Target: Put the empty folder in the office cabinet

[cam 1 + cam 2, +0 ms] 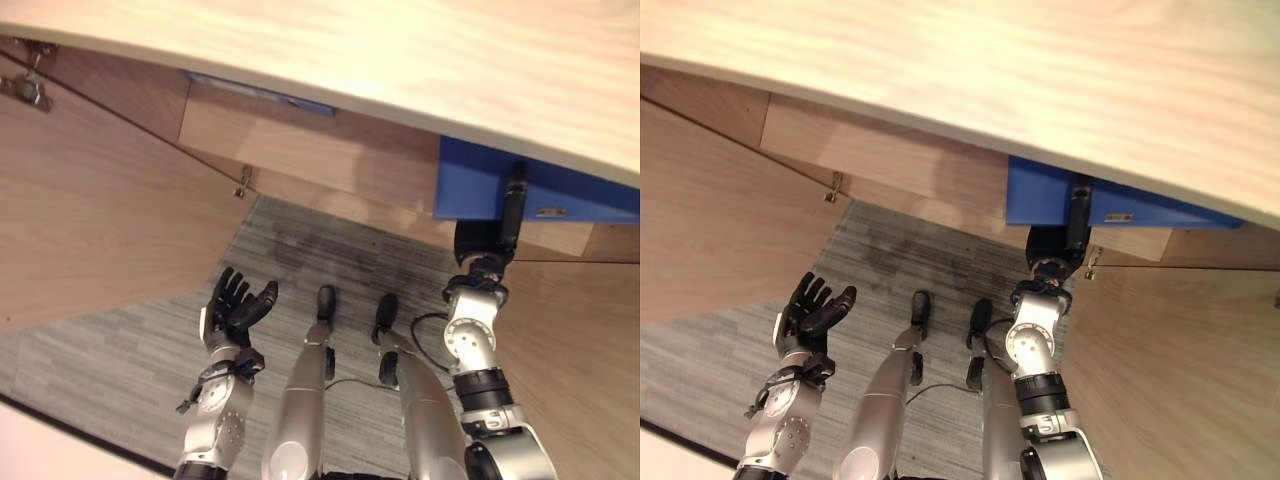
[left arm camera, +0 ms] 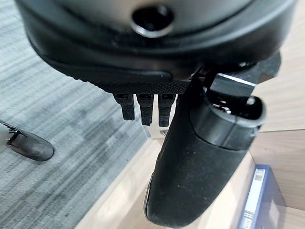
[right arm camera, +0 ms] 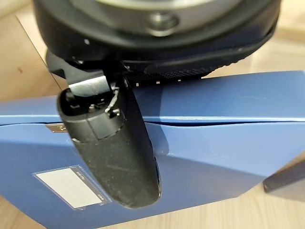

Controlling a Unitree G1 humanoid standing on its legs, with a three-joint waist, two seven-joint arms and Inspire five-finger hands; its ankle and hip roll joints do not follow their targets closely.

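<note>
A blue folder (image 1: pixel 470 185) stands just under the cabinet's light wooden top (image 1: pixel 400 60), at the cabinet's opening on the right. My right hand (image 1: pixel 485 245) is shut on the folder from below: the thumb (image 3: pixel 114 148) lies across its blue face (image 3: pixel 214 143) and the fingers are hidden behind it. A white label sits on the folder's near face. My left hand (image 1: pixel 235 305) hangs open over the grey carpet at the lower left, fingers spread and holding nothing. In the left wrist view another blue folder (image 2: pixel 259 200) shows upright on a wooden shelf.
The cabinet's left door (image 1: pixel 100 220) stands wide open at the left, with metal hinges (image 1: pixel 243 185) on its edge. The right door (image 1: pixel 580 350) is open at the right. A thin blue strip (image 1: pixel 260 93) shows under the top. Grey carpet (image 1: pixel 330 250) lies between the doors.
</note>
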